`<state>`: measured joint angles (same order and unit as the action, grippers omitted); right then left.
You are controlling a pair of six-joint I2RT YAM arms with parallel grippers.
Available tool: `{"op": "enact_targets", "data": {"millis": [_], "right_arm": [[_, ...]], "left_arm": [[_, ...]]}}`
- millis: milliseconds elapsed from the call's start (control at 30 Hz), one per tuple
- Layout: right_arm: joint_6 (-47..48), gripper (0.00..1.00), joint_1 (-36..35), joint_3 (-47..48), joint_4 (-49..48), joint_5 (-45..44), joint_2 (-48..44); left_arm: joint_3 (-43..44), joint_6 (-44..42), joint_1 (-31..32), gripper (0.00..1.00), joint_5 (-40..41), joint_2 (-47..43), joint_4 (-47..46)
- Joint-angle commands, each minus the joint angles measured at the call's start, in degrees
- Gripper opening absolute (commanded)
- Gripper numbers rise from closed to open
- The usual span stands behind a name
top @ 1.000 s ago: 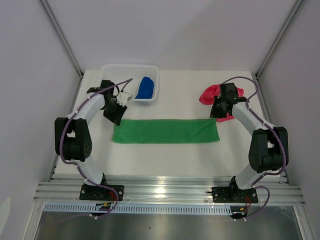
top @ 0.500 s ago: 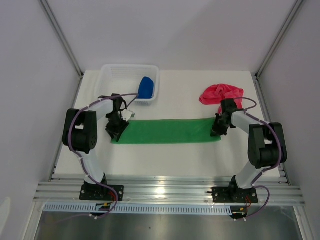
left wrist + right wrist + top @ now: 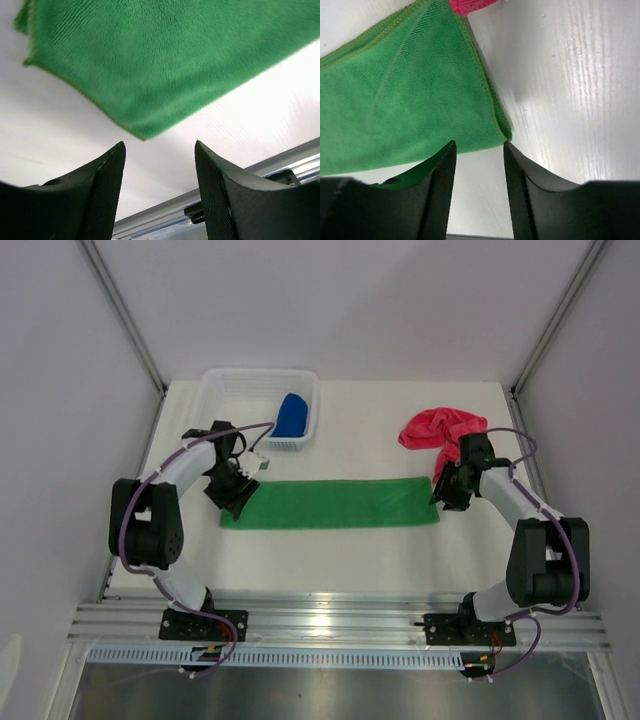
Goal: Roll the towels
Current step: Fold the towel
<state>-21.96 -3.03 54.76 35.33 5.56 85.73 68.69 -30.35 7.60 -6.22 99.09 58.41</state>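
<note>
One green towel (image 3: 330,504); ends just ahead of left gripper (image 3: 159,144), right gripper (image 3: 479,143)

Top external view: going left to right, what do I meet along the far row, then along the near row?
Far row: basket holding the blue towel → pink towel. Near row: left gripper → green towel → right gripper.

Left arm (image 3: 185,462) and right arm (image 3: 505,490): white links, black joints, looping purple cables, black textured fingers (image 3: 107,185).
</note>
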Motion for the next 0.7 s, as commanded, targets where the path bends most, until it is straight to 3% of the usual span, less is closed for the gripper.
{"op": "enact_targets", "data": {"millis": [0, 200, 433, 667], "right_arm": [[-0.37, 0.47, 0.74, -1.67, 1.5, -0.64, -1.1], [-4.75, 0.5, 1.79, -10.72, -6.4, 3.74, 0.13], [-8.45, 0.45, 6.18, -16.78, -14.32, 6.56, 1.63], [-9.94, 0.49, 7.33, -17.76, -12.57, 6.66, -3.81]], "left_arm": [[1.01, -2.62, -0.21, 0.61, -0.65, -2.78, 3.02], [3.21, 3.97, -3.72, 0.57, -3.19, 1.9, 3.55], [3.39, 4.6, -3.82, 0.58, -2.57, 2.69, 1.53], [3.03, 3.72, -3.9, 0.57, -2.04, 1.9, 1.62]]}}
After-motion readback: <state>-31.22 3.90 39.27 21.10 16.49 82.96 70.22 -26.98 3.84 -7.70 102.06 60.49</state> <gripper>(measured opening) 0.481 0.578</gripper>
